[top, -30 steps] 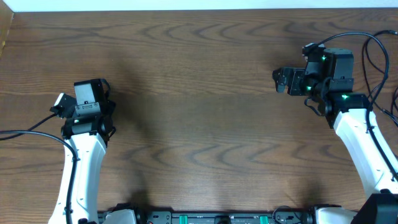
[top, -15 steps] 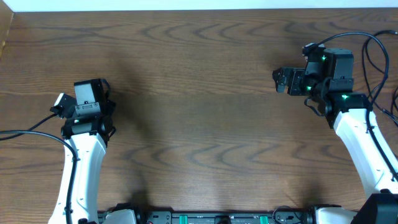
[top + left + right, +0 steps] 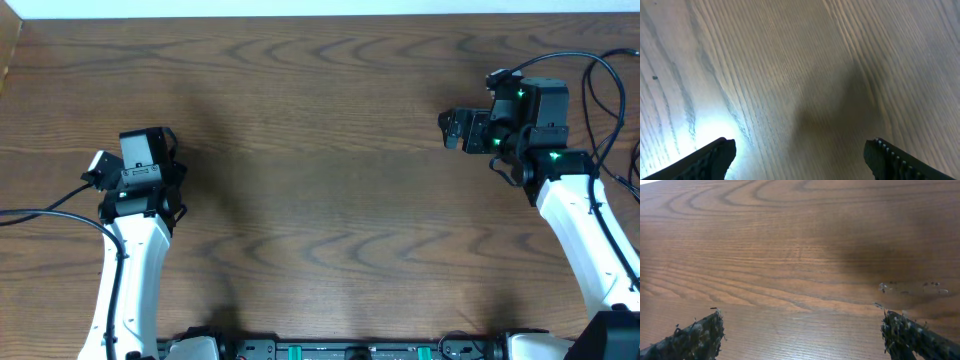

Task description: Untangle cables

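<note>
The only cables in view are the arms' own. My left gripper (image 3: 147, 148) hangs over the left part of the wooden table (image 3: 320, 200). In its wrist view the left gripper (image 3: 800, 147) is open, and only wood grain shows between its dark fingertips (image 3: 720, 152). My right gripper (image 3: 455, 130) is at the far right and points left. Seen from its wrist, the right gripper (image 3: 802, 317) stands wide open over the wood, with nothing between its worn fingertips (image 3: 900, 325).
The arms' own thick black wires run off the right edge (image 3: 600, 80) and the left edge (image 3: 50, 212). The table's far edge (image 3: 320, 15) meets a white strip. Small pale specks (image 3: 910, 285) mark the wood near the right gripper.
</note>
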Controlling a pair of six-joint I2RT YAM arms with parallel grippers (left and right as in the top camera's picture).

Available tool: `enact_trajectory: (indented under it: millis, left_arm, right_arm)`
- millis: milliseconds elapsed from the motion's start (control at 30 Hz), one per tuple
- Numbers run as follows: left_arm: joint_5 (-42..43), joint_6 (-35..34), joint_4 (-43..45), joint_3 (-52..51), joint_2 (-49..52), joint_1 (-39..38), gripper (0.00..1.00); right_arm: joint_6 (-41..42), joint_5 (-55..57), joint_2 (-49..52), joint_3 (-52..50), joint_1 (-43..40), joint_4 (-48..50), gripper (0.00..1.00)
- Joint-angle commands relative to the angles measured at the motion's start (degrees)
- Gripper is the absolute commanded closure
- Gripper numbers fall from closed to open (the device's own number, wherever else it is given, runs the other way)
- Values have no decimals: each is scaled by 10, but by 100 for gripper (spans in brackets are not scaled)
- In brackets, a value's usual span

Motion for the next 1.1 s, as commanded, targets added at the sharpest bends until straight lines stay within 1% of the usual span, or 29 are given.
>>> enact_trajectory:
  millis: [0, 67, 100, 133, 167, 300, 333, 400, 533, 767, 900, 1067]
  left_arm:
    - [21, -3, 16, -27, -33, -2, 13]
    - [21, -1, 54, -56, -53, -9, 13]
    - [21, 11, 86, -77, -66, -14, 13]
    - [21, 36, 144, -110, -85, -22, 13]
    - [21, 48, 171, -124, -94, -26, 13]
    - [21, 172, 444, -272, -192, -78, 13]
    - [21, 189, 482, -293, -208, -89, 13]
    - [21, 206, 524, -327, -242, -109, 13]
    - [22, 206, 527, -351, -285, -123, 13]
    - [32, 207, 527, -398, -345, -125, 13]
    - [32, 212, 567, -444, -380, -125, 13]
    - [32, 230, 576, -476, -420, -125, 13]
  right_arm:
    - [8, 0, 2, 0, 4, -2, 1]
    - [8, 0, 2, 0, 4, -2, 1]
    - [8, 0, 2, 0, 4, -2, 1]
    - [8, 0, 2, 0, 4, -2, 1]
    - [8, 0, 2, 0, 4, -2, 1]
    - [8, 0, 2, 0, 4, -2, 1]
    - [8, 0, 2, 0, 4, -2, 1]
    - [8, 0, 2, 0, 4, -2, 1]
    - [8, 0, 2, 0, 4, -2, 1]
    - [8, 0, 2, 0, 4, -2, 1]
    - [8, 0, 2, 0, 4, -2, 1]
    - [8, 0, 2, 0, 4, -2, 1]
